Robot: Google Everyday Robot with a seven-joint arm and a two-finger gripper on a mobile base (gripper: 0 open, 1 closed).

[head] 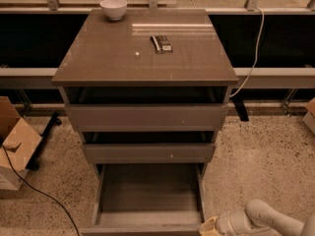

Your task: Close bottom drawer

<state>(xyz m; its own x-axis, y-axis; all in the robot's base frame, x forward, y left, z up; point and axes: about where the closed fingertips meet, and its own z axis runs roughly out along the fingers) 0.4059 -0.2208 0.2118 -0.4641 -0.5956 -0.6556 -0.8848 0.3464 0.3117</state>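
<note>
Three drawers stand pulled out of a grey-brown cabinet [145, 53] with a smooth, glossy, square-edged top that catches pale reflections. The top drawer [146, 117] and the middle drawer [148, 152] have flat, handleless fronts and each sits out a little way, the middle one carrying a small white speck. The bottom drawer [147, 191], lowest of the three, is drawn far out toward the near edge of the scene; it is a wide, shallow box with a plain matte floor and thin side walls.

On the cabinet top, a round white bowl [113, 8] sits at the far left, and a small dark, flat packet [161, 44] lies near the middle; its markings are too small to read. The floor [261, 156] is speckled terrazzo. A brown cardboard box [15, 141] stands at the left with a black cable [39, 193] trailing across the floor beside it, and a white cable [253, 48] hangs at the far right.

The gripper [209, 226], with a yellowish tip, is low at the near right, just beside the front right corner of the bottom drawer, on the end of a rounded white arm [266, 219]. It is shut; whether it touches the drawer cannot be told.
</note>
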